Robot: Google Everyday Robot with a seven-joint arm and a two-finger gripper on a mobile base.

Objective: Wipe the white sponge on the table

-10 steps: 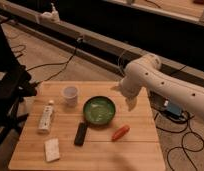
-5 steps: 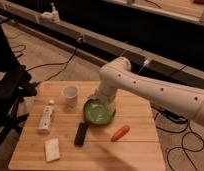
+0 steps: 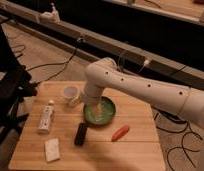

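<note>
The arm (image 3: 140, 87) has swung in from the table's far right corner over the last second. It has carried its bend leftward, until it now stands above the far side of the green pan (image 3: 113, 115), close to the cup. Nearest the front edge of the table (image 3: 135, 150), towards the left, the white sponge (image 3: 52, 149) lies flat on the bamboo planks. It is a small off-white block with soft corners, slightly askew, untouched and well apart from the gripper. Just behind it to the right lies the green pan's black handle (image 3: 81, 134), and further right an orange carrot (image 3: 120, 132) rests at a slant. A white labelled tube (image 3: 46, 117) lies lengthwise on the left side, cap pointing away. At mid-table sits the green pan, and the gripper (image 3: 98, 111) hangs well above it, jaws spread wide with nothing between them. What the pan holds cannot be told behind the fingers. Beyond it to the left a small white cup (image 3: 70, 93) stands upright just beside the forearm, its contents not discernible. The thick white arm reaches in from the right of the view, bends sharply above the cup and pan, then drops steeply to the gripper. A black chair (image 3: 7, 95) stands to the left of the table, and cables (image 3: 55, 62) trail over the floor behind.
</note>
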